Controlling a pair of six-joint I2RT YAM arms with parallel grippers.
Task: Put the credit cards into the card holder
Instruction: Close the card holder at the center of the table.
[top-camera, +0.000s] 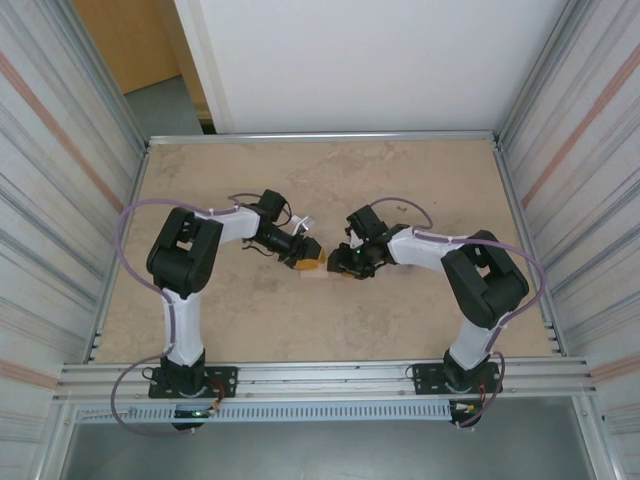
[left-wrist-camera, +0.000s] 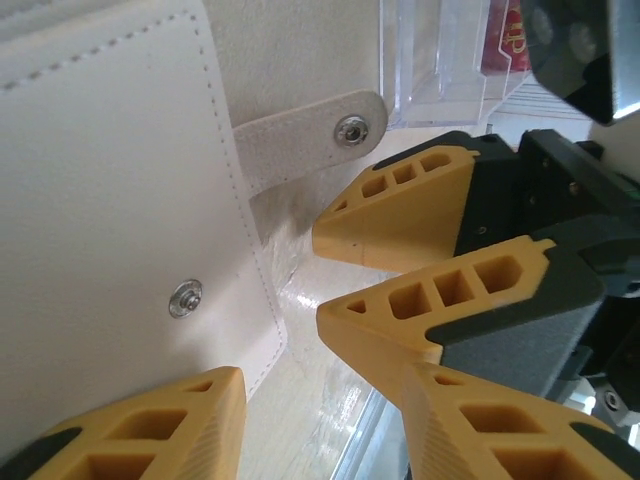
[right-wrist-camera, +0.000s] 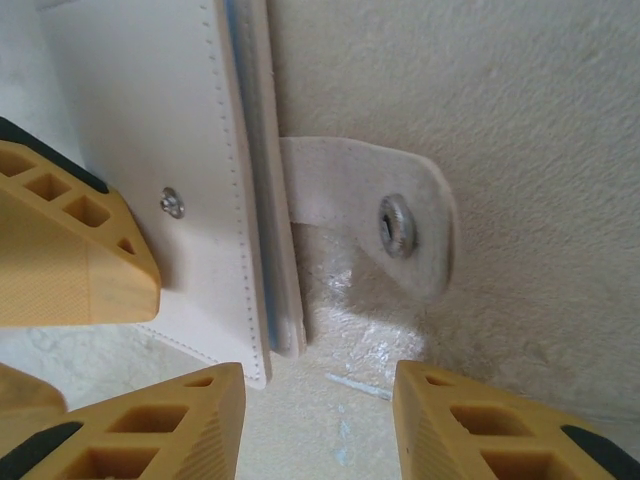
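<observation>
Right end effector (right-wrist-camera: 320, 425) gapes beside stitched beige wallet (right-wrist-camera: 150, 120) and rounded tab (right-wrist-camera: 345, 200).

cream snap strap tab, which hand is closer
Right: the right hand is just short of the cream strap tab with metal snap; left hand sits farther, at the cream stitched wallet's edge.

1. the box is colourless, see-through plastic with glossy, bright edges. it shows at the top of the left wrist view, on the pale table (left-wrist-camera: 300, 60), and its upper part is cut off by the frame.
2. the credit card (left-wrist-camera: 503, 40) is glossy red with pale gold markings. only a narrow strip shows, at the box's right side. whether it sits inside the plastic or just behind it cannot be told.
</observation>
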